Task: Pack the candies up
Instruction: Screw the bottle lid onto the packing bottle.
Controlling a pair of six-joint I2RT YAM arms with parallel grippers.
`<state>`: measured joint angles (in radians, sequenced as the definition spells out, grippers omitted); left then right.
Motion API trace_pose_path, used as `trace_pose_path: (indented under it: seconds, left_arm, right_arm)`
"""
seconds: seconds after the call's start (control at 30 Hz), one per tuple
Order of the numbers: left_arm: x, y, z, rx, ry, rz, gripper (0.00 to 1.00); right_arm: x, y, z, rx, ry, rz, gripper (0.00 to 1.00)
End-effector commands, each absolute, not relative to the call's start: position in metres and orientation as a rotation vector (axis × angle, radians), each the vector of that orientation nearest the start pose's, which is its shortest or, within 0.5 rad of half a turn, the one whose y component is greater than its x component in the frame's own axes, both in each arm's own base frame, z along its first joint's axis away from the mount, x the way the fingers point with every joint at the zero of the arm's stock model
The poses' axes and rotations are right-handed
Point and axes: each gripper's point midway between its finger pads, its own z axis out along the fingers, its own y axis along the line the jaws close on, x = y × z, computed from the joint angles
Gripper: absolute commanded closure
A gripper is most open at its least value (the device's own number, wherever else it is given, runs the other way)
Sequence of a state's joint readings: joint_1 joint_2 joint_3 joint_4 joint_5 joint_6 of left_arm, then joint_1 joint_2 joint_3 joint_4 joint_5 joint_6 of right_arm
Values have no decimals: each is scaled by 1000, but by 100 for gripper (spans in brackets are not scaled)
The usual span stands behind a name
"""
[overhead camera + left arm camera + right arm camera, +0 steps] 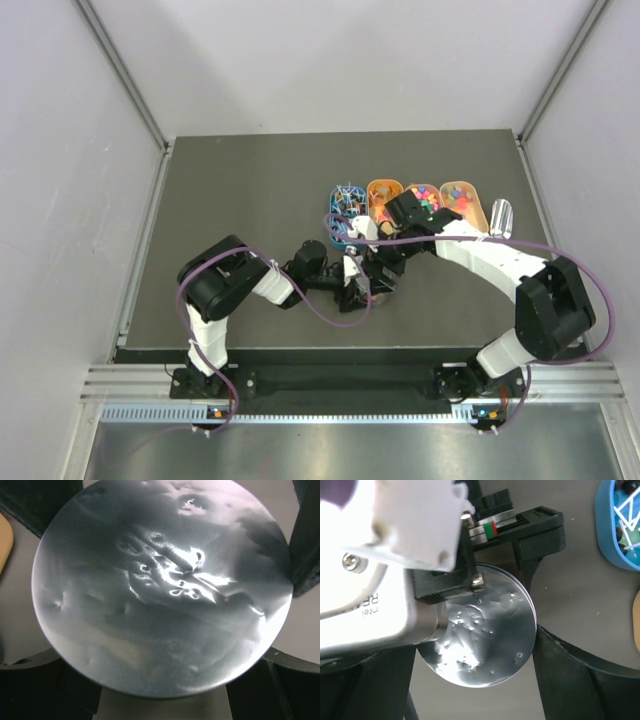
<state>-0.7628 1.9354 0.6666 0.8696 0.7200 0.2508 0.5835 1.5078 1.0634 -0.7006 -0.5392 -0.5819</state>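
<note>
left pincer (172, 525) and right pincer (475, 675) both stand wide astride the silver lid (160, 630); whether either presses it, i can't tell. i'd have one hold firm while the other twists squarely. candies (423, 196) wait beyond in the orange trays (384, 188).

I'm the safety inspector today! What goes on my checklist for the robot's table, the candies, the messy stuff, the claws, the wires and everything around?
Surface: dark grey table, flat.
Job's things: the candies, mixed colours, sit in oval trays at the far side.
Clutter: clear jar beside the rightmost tray; dented silver disc under both wrists.
Grippers: left gripper and right gripper each have fingers either side of the silver disc; whether they touch it, cannot tell.
Cables: purple cables loop over both arms.
Surroundings: pale walls; metal rail at the near edge.
</note>
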Motion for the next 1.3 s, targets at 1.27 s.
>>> trace_pose_path:
  seconds: [1.27]
  left_arm:
    - [243, -341, -16, 1371, 1634, -929, 98]
  right_arm:
    - [229, 223, 129, -2464, 950, 826, 0]
